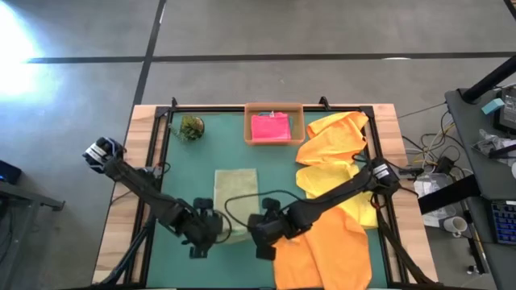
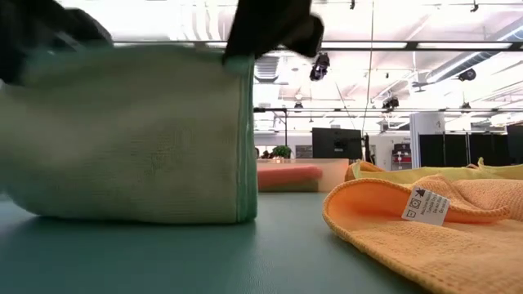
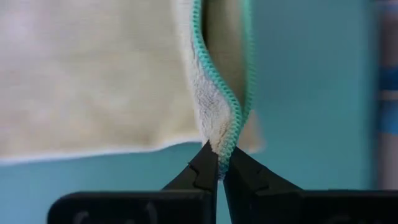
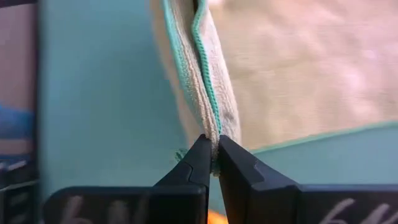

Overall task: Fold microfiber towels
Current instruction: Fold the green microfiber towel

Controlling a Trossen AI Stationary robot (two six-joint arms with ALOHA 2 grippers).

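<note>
Green tabletop (image 1: 181,173) here, sage towel (image 1: 235,189) lying near its front edge. We've got left hand (image 1: 211,229) and right hand (image 1: 256,232) each pinched shut on a near corner. If either thin pinch slips while lifting, we'd guess the fold goes crooked.

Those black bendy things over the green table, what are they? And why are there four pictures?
They are two robot arms. One picture looks down from above, one looks level across the table, and one camera rides on each wrist. The left hand and the right hand each pinch a corner of the pale green towel, lifting its near edge off the green mat. Beside it lie an orange towel and a yellow towel. A pink towel sits in the orange plastic bin.
</note>
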